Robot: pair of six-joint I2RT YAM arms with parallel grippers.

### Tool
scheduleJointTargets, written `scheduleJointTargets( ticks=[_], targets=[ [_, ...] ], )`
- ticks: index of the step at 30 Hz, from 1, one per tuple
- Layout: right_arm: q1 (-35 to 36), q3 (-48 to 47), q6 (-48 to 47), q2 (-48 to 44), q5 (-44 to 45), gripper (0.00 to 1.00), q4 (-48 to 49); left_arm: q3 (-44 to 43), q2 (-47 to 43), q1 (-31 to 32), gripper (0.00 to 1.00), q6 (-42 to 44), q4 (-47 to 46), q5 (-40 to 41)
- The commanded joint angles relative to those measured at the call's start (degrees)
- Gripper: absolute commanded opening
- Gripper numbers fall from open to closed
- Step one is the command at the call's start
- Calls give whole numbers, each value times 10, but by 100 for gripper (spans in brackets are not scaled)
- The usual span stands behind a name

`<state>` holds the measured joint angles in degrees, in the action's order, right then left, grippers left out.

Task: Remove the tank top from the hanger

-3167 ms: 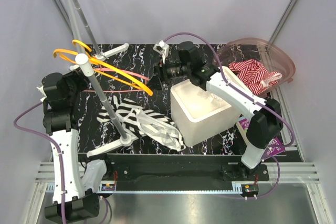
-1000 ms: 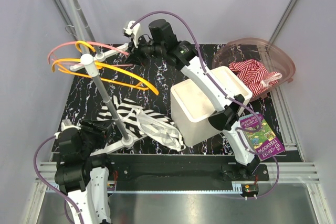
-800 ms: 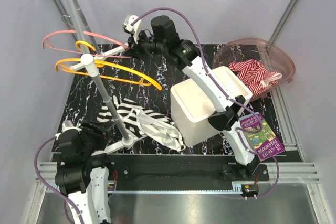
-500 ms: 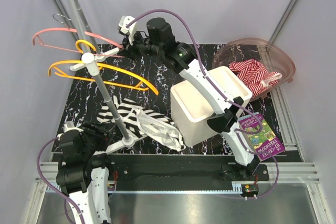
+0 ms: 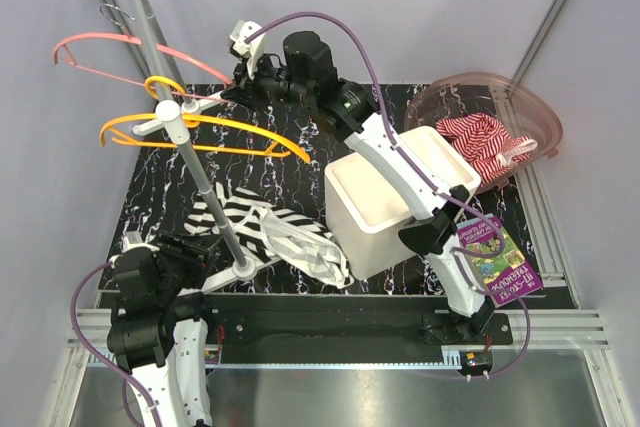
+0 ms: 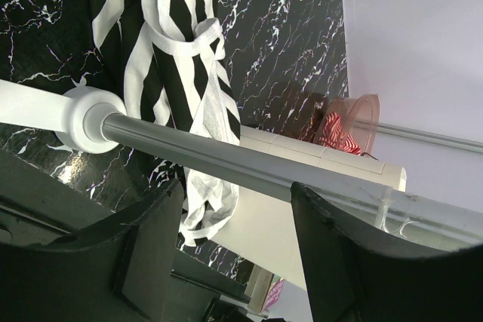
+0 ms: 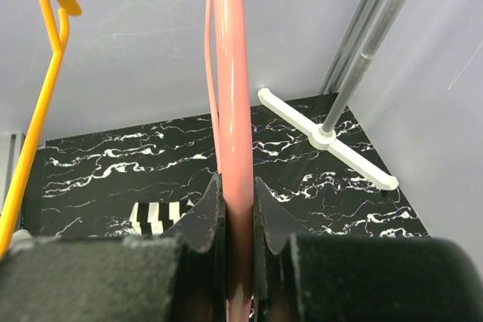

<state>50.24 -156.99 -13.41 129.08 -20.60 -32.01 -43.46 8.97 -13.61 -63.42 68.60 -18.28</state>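
The black-and-white striped tank top (image 5: 272, 232) lies crumpled on the marble table beside the rack's foot, free of any hanger. It also shows in the left wrist view (image 6: 170, 50) and as a small patch in the right wrist view (image 7: 155, 215). My right gripper (image 5: 238, 87) is shut on the bare pink hanger (image 5: 90, 37), holding it in the air at the back left. The hanger's bar (image 7: 230, 111) runs straight up between the jaws of the right gripper (image 7: 235, 209). My left gripper (image 5: 188, 245) is open and empty at the near left (image 6: 238, 186).
One orange hanger hangs on the slanted grey rack pole (image 5: 195, 172). A white bin (image 5: 385, 202) stands mid-table, with a pink basket (image 5: 535, 112) holding red-striped cloth behind it. A purple book (image 5: 497, 259) lies at the right front edge.
The right gripper has carried the pink hanger up and to the left, clear of the orange hanger. Earlier the left arm pulled back to the near left corner.
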Motion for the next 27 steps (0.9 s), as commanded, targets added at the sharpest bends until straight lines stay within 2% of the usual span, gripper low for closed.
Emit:
scheduleJointTargets(
  ticks=[1,18,25,27],
  targets=[
    [-8,19,29,-75,-3,0,65,1,5,2,63,5,-18,-37],
    [-14,248,25,-189,-23,0,117,-7,24,1,66,7,-16,-16],
    [-15,309,31,-218,-10,0,138,-24,57,1,72,23,13,36],
    [-15,325,36,-228,1,5,143,-20,63,1,73,13,12,40]
  ],
)
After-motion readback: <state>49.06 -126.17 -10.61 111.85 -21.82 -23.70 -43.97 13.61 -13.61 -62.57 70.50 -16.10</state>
